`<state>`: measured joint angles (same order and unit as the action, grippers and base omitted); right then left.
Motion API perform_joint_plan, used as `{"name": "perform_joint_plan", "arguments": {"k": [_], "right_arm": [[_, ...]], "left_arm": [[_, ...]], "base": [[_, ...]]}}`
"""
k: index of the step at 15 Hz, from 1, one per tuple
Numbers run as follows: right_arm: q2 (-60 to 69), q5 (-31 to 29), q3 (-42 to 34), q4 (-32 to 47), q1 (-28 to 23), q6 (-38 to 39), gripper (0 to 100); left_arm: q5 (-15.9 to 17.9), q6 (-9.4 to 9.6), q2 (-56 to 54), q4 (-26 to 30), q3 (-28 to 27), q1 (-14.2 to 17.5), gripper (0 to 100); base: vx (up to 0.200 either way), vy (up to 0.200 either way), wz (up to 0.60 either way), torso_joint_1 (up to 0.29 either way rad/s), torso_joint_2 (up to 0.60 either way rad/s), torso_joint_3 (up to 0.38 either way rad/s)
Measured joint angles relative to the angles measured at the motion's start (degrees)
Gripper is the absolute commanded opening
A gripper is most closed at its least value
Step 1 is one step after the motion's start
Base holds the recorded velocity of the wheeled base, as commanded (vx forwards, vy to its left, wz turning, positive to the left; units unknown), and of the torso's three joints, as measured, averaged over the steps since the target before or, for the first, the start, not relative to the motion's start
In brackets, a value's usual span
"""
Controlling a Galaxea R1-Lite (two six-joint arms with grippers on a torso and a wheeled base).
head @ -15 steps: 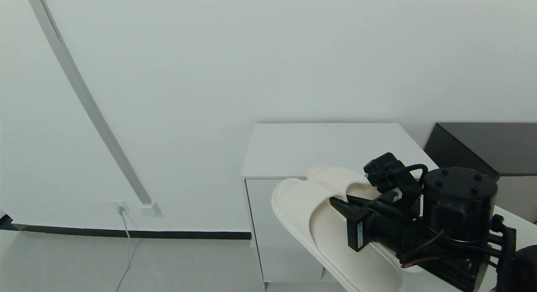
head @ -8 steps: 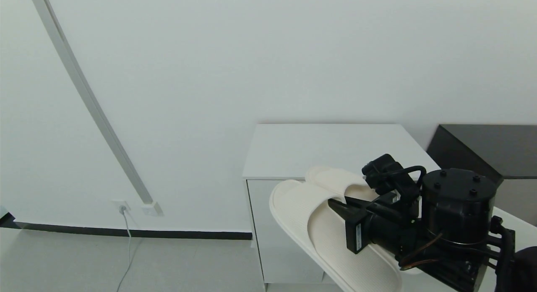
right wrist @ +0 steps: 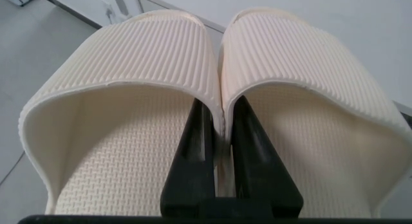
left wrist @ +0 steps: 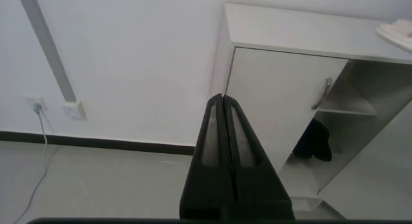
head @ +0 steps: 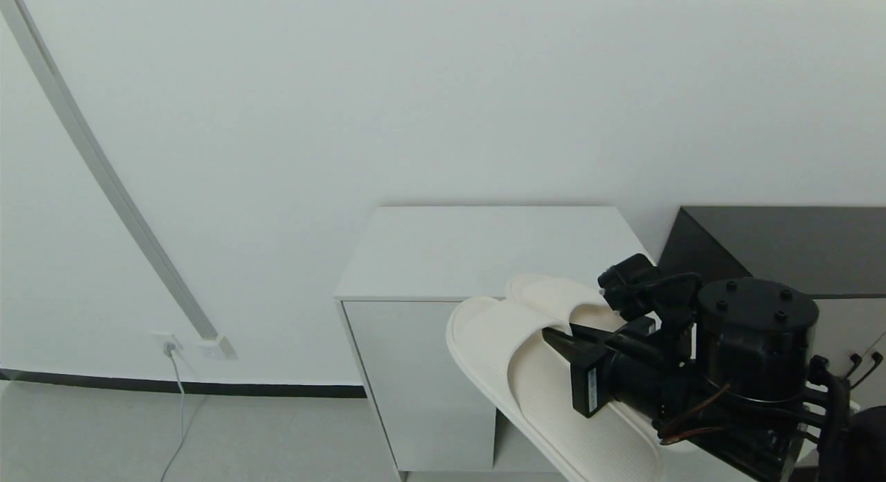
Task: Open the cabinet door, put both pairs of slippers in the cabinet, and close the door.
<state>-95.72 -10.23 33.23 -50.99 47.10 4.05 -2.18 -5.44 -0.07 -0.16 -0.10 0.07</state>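
My right gripper [head: 554,338] is shut on a pair of white ribbed slippers [head: 516,354], held side by side in front of the white cabinet [head: 484,250]. In the right wrist view its fingers [right wrist: 193,130] pinch the two inner edges of the slippers [right wrist: 283,76] together. The cabinet door [left wrist: 277,98] with its bar handle [left wrist: 324,94] is shut, and the open half beside it shows a shelf and a dark shape [left wrist: 318,139] low inside; I cannot tell what that shape is. My left gripper [left wrist: 223,102] is shut with nothing in it, some way off and pointing at the door.
A black-topped unit [head: 782,239] stands right of the cabinet. A wall socket with a hanging cable [head: 169,345] and a slanted metal strip [head: 104,170] lie to the left. Bare grey floor [head: 208,433] stretches left of the cabinet.
The whole head picture has shifted: the cabinet and wall fittings now sit further left, so I have moved to the right. The right gripper still holds the slippers at the same spot in view.
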Motion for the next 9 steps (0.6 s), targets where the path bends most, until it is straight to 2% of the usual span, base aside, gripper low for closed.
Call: {"name": "perform_joint_plan", "arguments": {"k": [5, 9], "right_arm": [[0.0, -0.4, -0.1, 0.0, 0.2, 0.0, 0], [0.0, -1.1, -0.6, 0.1, 0.3, 0.0, 0]], "left_arm": [[0.0, -0.04, 0.0, 0.0, 0.0, 0.0, 0], [0.0, -0.17, 0.0, 0.0, 0.0, 0.1, 0]], "base": [[0.0, -0.2, 0.0, 0.0, 0.0, 0.003], [0.0, 0.0, 0.0, 0.0, 0.0, 0.0]]}}
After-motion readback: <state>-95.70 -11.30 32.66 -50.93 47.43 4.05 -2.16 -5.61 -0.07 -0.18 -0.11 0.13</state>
